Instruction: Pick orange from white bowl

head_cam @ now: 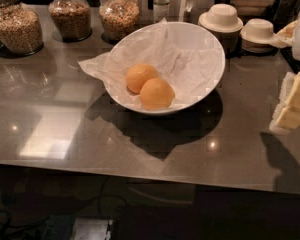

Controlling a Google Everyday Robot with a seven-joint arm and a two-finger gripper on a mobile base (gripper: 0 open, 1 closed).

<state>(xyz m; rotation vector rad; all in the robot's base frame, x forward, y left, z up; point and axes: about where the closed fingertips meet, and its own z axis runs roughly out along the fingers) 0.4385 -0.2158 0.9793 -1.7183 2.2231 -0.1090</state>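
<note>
Just right of the white bowl (212,46), clear of its rim, hangs the gripper (294,103); it is open. Inside the bowl, on crumpled paper (187,66), the front orange (156,93) lies to the gripper's left, touching the back orange (141,77).

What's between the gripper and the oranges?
Camera view: gripper at the right edge, then counter, the white bowl and its paper lining, then the oranges.

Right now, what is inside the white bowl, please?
Two touching oranges on crumpled paper; the paper hides the bowl underneath. The end effector is at the right edge, outside.
</note>
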